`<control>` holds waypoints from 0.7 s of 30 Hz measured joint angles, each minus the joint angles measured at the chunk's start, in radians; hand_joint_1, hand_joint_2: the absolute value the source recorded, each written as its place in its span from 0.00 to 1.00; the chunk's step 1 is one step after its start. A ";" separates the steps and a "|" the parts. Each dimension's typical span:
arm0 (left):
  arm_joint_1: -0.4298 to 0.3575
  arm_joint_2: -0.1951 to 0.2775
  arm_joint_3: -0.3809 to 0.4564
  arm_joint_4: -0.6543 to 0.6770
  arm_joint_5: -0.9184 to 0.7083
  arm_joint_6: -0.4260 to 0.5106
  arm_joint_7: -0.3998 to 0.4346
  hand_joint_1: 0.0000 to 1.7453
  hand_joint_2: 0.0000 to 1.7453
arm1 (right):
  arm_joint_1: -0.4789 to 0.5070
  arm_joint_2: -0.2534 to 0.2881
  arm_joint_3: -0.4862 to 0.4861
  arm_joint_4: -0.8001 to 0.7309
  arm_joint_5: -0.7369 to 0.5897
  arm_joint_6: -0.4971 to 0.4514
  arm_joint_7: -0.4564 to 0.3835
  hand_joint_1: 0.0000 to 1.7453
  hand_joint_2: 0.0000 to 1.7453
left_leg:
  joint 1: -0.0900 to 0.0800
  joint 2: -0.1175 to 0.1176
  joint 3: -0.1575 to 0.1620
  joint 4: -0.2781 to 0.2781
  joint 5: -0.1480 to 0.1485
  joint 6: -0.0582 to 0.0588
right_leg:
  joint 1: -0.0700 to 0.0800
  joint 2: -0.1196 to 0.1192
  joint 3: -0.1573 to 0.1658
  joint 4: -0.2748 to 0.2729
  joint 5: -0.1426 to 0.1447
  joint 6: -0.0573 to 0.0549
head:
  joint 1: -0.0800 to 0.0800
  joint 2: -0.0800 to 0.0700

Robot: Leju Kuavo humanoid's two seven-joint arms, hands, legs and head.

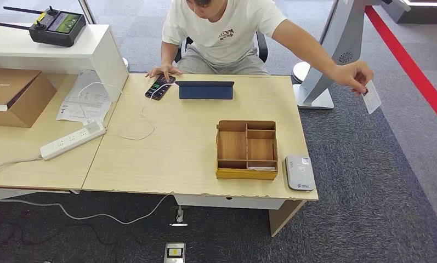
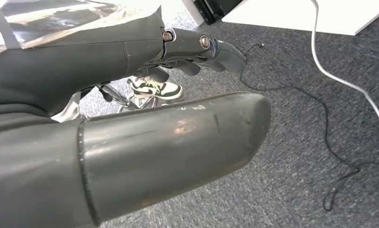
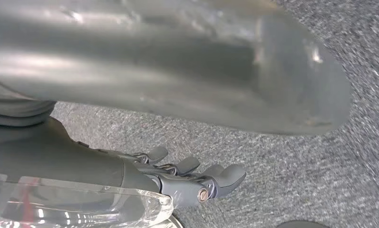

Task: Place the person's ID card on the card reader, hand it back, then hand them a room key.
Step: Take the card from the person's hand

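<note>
We're at step zero: person (image 1: 221, 33) seated behind the desk (image 1: 166, 148) holds the ID card (image 1: 372, 97) out past the desk's right edge, over the carpet, pinched in their outstretched hand (image 1: 354, 75). Card reader (image 1: 299, 172) sits at the desk's near right corner, just beside the wooden organizer (image 1: 247, 149); a white card that may be the room key seems to lie in the organizer's near right compartment, too small to confirm. Both our arms hang low over the carpet, nowhere near the desk. Left hand (image 2: 197, 52) holds nothing, fingers (image 2: 225, 54) loosely extended and slightly apart. Right hand (image 3: 192, 178) the same: fingers (image 3: 228, 175) loose, apart, nothing in them. Next move, as we judge it: raise the right arm toward the offered card and pinch it by a free edge, clear of the person's fingers, then bring it down flat on the reader.
</note>
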 joint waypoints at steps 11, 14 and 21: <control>-0.044 -0.055 -0.021 -0.002 -0.219 -0.007 -0.078 0.00 0.00 | -0.001 0.004 -0.019 0.001 0.024 0.013 0.005 0.00 0.00 | 0.000 0.000 0.001 0.000 0.000 0.000 | 0.000 0.000 0.000 0.000 0.000 0.000 | 0.000 0.000; -0.059 -0.087 -0.041 -0.005 -0.255 -0.003 -0.076 0.00 0.00 | 0.000 0.011 -0.019 0.002 0.031 0.016 0.005 0.00 0.00 | 0.000 0.000 0.001 0.000 0.000 0.000 | 0.000 0.000 0.001 0.000 0.000 0.000 | 0.000 0.000; -0.067 -0.133 -0.079 -0.010 -0.290 0.011 -0.067 0.00 0.00 | 0.001 0.012 -0.019 0.001 0.033 0.018 -0.001 0.00 0.00 | 0.000 0.000 0.001 0.000 0.000 0.000 | 0.000 0.000 0.000 0.000 0.000 0.000 | 0.000 0.000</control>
